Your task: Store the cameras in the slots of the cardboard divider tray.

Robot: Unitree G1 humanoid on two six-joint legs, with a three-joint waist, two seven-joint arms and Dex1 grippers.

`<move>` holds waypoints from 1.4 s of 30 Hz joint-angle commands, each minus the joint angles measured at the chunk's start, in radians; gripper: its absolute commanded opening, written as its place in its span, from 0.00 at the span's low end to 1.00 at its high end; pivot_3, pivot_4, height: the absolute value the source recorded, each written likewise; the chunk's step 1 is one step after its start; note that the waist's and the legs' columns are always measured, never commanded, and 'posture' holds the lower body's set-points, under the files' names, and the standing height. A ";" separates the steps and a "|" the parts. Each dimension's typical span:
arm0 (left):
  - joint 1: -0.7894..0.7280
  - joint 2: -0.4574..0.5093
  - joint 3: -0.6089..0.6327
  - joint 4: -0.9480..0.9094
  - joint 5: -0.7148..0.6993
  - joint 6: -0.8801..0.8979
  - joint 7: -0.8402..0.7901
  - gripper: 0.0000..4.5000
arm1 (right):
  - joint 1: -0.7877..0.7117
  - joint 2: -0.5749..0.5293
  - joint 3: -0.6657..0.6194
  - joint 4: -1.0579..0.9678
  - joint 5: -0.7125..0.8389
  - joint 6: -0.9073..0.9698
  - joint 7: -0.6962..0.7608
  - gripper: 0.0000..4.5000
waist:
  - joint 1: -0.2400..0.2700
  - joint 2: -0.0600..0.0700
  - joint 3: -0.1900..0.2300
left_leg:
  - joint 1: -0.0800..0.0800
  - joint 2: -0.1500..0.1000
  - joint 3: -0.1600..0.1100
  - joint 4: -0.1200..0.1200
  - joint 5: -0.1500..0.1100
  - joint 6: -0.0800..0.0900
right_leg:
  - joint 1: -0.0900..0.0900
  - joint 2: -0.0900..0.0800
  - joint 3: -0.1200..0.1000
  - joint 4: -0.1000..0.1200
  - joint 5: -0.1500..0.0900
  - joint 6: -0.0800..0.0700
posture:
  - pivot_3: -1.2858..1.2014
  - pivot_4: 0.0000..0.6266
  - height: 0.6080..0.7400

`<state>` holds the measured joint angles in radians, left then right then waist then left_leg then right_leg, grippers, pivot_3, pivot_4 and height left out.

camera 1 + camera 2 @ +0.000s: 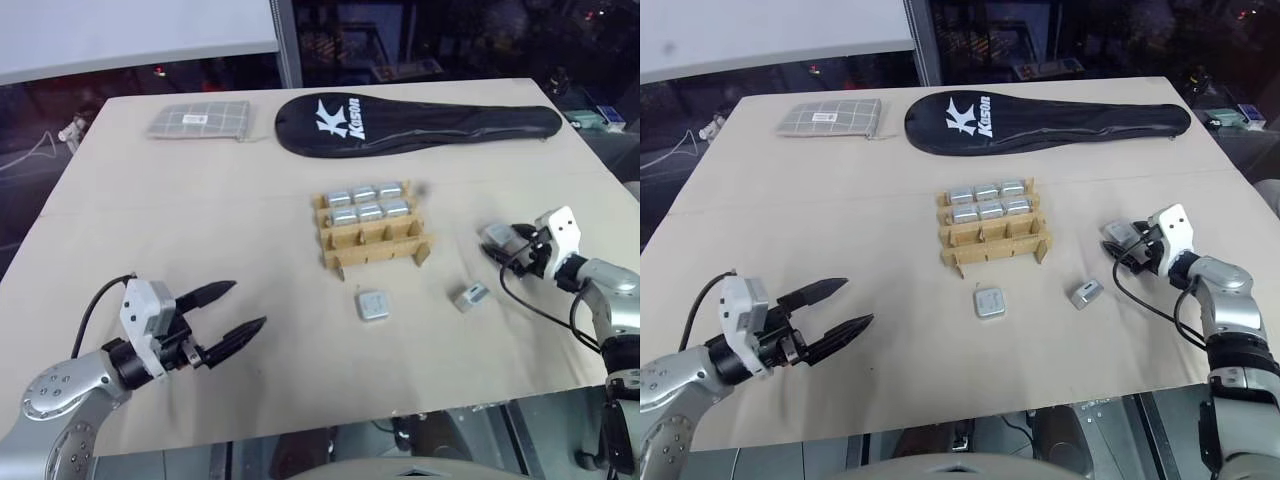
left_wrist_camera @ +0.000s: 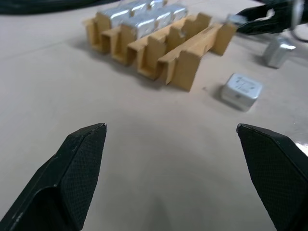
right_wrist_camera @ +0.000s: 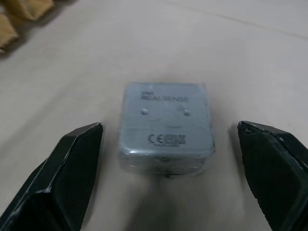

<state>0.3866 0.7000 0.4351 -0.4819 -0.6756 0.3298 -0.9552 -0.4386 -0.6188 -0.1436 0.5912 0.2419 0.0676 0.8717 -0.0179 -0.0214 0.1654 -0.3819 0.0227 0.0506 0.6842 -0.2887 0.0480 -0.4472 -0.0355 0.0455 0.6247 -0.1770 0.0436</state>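
Because the table [image 1: 200, 200] is the work surface for the whole sorting job, everything lies spread on it within reach of both arms. At twelve o'clock on its far edge lies the black racket cover [image 1: 415, 122], and at eleven o'clock the flat checked pouch [image 1: 199, 121]; both sit well apart from the work, so they seem set aside rather than in use. Near the centre stands the cardboard divider tray [image 1: 372, 243], its two far rows filled with six cameras [image 1: 368, 203] and its near row of three slots still vacant, which by judgement is why three cameras remain loose. From the tray, one loose camera [image 1: 373, 305] lies flat at six o'clock, a second loose camera [image 1: 469, 296] rests at four o'clock, and a third camera [image 3: 166, 126] lies at three o'clock.

The left gripper [image 1: 236, 312], at eight o'clock from the tray, hangs over bare table with its fingers spread wide and nothing between them. The right gripper [image 3: 168, 168] has its fingers parted on either side of the third camera, not touching it, apparently lined up to close on it.
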 commanded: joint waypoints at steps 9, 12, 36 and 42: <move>-0.021 -0.005 0.008 -0.014 -0.052 -0.018 -0.051 1.00 | 0.000 0.004 -0.014 0.009 -0.001 -0.084 0.015 0.42 | -0.002 0.000 0.000 | 0.001 0.000 0.000 0.000 0.000 0.000 | 0.001 0.000 0.000 0.000 0.000 0.001 | 0.52 0.24 1.00; -0.092 -0.011 -0.025 0.015 -0.078 0.022 -0.033 1.00 | 0.014 -0.003 0.005 -0.103 -0.003 -0.149 0.047 0.42 | 0.001 0.000 0.000 | 0.001 0.000 0.000 0.000 0.000 0.000 | 0.000 0.000 0.000 0.000 0.000 0.001 | 0.52 0.24 1.00; -0.772 -0.170 -0.457 0.236 -0.014 0.280 0.034 1.00 | -0.194 0.123 0.454 -0.525 -0.426 -0.617 -0.001 0.42 | -0.001 -0.001 0.003 | -0.002 -0.001 -0.002 0.000 0.001 -0.001 | -0.001 0.001 -0.002 0.000 0.004 0.001 | 0.52 0.24 1.00; -0.796 -0.162 -0.435 0.245 -0.059 0.339 -0.006 0.88 | -0.202 0.128 0.479 -0.526 -0.444 -0.650 -0.018 0.42 | 0.002 -0.002 0.004 | -0.002 -0.001 -0.002 0.001 0.001 -0.001 | 0.000 0.001 -0.002 0.001 0.002 -0.002 | 0.52 0.24 1.00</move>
<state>-0.3886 0.5304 -0.0188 -0.2251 -0.7111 0.6658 -0.9505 -0.6253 -0.4898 0.3454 0.0879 -0.2093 -0.5602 0.8728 -0.0158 -0.0232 0.1692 -0.3837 0.0217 0.0481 0.6858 -0.2881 0.0471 -0.4473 -0.0347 0.0431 0.6257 -0.1754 0.0414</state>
